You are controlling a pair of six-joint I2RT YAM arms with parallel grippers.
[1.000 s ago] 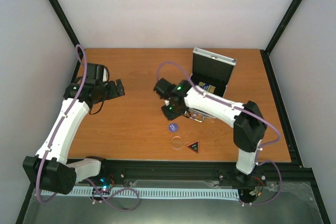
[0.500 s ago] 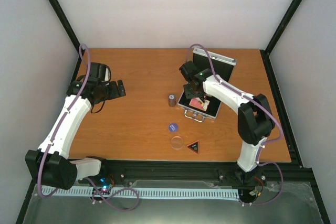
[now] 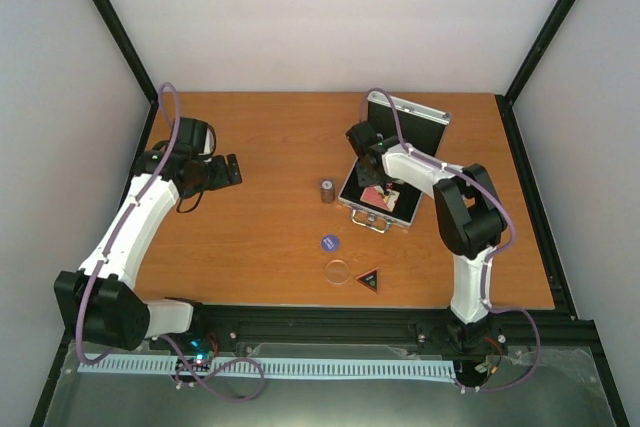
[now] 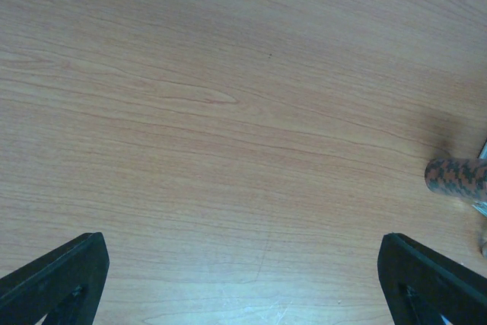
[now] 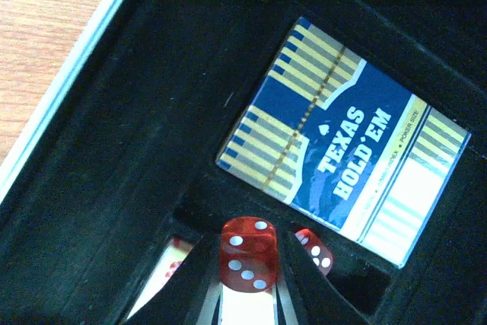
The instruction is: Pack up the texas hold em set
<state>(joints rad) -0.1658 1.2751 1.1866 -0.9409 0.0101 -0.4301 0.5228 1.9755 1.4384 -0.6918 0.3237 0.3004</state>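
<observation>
Silver metal case [image 3: 405, 130] stands open, lid upright, black lining. Blue-gold deck [image 5: 342, 169] lies flat in its recess. 1 red die [image 5: 247, 253] is pinched in the right gripper [image 5: 247, 294] above the lining, with a 2nd die [image 5: 313, 249] just beside it. Dark cylinder [image 3: 327, 190] stands upright left of the case. Blue chip [image 3: 330, 243], clear disc [image 3: 339, 270] and black triangle [image 3: 369, 280] lie flat nearer the front.

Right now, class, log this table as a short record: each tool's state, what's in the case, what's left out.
Left tool: open, empty, over table
Right tool: shut on red die, over open case
In case: blue-gold deck, second die
Outside case: dark cylinder, blue chip, clear disc, black triangle
</observation>
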